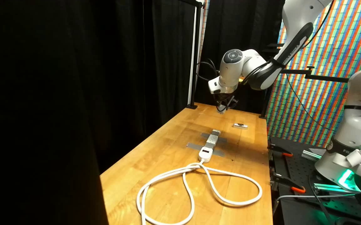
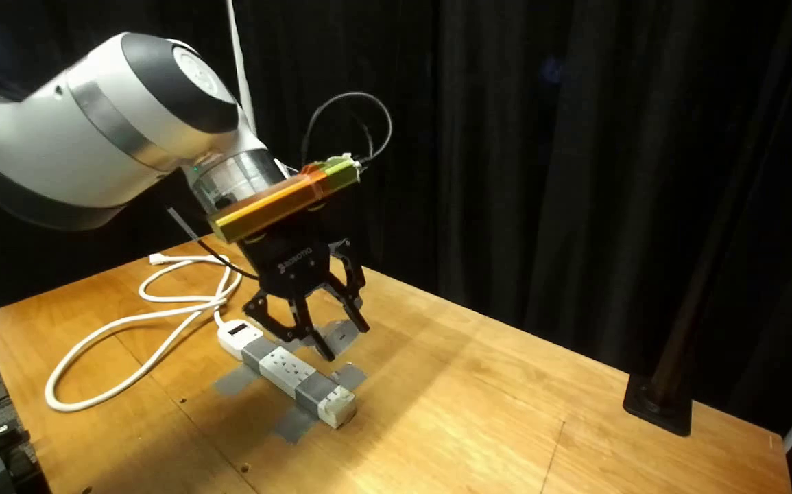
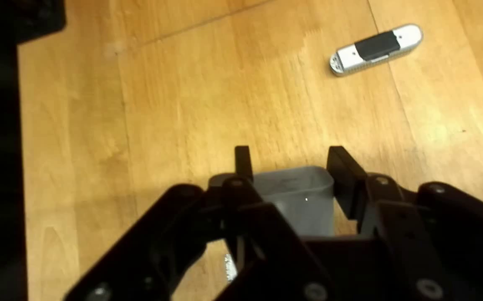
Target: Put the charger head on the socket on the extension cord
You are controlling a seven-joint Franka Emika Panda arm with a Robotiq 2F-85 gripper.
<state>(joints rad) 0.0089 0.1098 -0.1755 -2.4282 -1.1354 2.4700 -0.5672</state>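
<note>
Charger head | pinched between both fingers | set partway apart, against its opposite sides

We're seeing a white arm with dark panels; a black cable is looping from a yellow-and-orange bar, and the black gripper is showing ROBOTIQ lettering and at least 3 silvery screws.

We see the charger head, a pale, boxy piece, held in the hand above the bench, apart from the socket. The socket lies face up, its outlets showing to us, on the narrow white block that ends the extension cord. We find that block taped down flat, the cord itself lying in loose white loops beside it.
</note>
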